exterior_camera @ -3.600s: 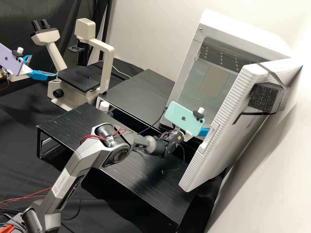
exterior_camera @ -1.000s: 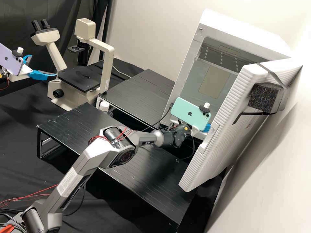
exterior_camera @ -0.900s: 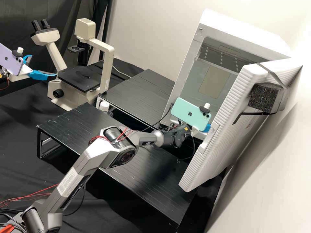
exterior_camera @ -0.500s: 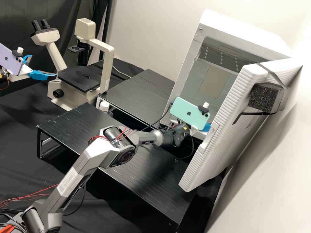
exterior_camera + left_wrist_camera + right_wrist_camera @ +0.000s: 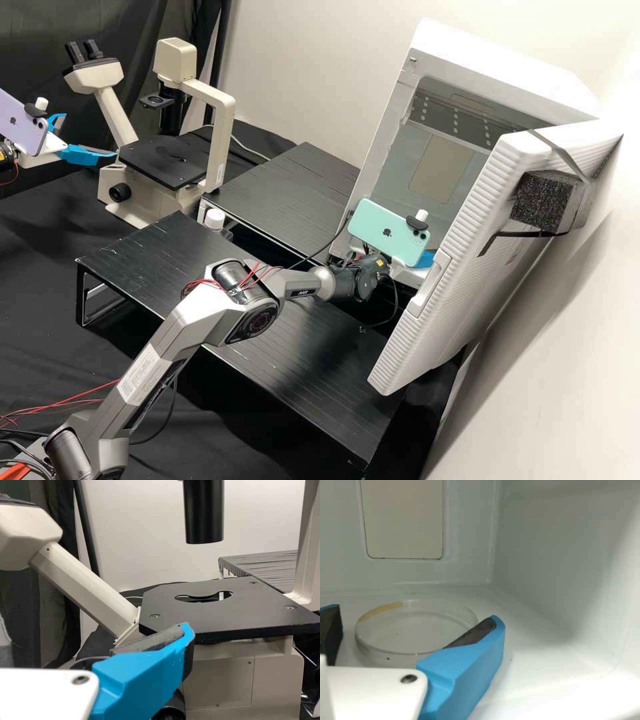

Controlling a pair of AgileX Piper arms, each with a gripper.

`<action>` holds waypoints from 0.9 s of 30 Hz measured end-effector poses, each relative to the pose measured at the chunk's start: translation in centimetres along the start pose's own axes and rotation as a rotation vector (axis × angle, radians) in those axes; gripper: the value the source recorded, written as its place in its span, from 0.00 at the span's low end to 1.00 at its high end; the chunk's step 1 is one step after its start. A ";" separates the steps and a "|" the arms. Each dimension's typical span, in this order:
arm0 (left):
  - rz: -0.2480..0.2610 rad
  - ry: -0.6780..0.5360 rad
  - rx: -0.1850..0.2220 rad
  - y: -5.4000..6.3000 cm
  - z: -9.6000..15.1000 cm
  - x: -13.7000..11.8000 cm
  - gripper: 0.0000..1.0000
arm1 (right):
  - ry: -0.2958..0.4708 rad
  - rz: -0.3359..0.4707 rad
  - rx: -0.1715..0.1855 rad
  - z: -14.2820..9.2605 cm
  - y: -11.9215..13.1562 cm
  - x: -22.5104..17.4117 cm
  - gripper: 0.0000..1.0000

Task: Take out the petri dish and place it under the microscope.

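The right blue-fingered gripper [image 5: 424,259], centre-right, is open near the clear, round petri dish [image 5: 415,632] inside the white, boxy cabinet [image 5: 493,70]; the left blue-fingered gripper [image 5: 90,135], upper left, is open near the cream-and-black microscope [image 5: 163,160].

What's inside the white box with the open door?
A clear round petri dish lies on the box's floor. The open right gripper is in there too. A finger hides part of the dish; the door hides some of the inside in the high view.
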 end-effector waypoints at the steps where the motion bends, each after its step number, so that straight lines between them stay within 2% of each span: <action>1: 0.000 0.000 0.000 0.0 0.0 0.0 1.00 | 0.000 0.000 0.000 0.0 0.0 0.0 0.00; 27: 0.000 0.000 0.000 0.0 0.0 0.0 1.00 | 0.006 -0.002 0.000 -0.2 -0.1 0.0 0.00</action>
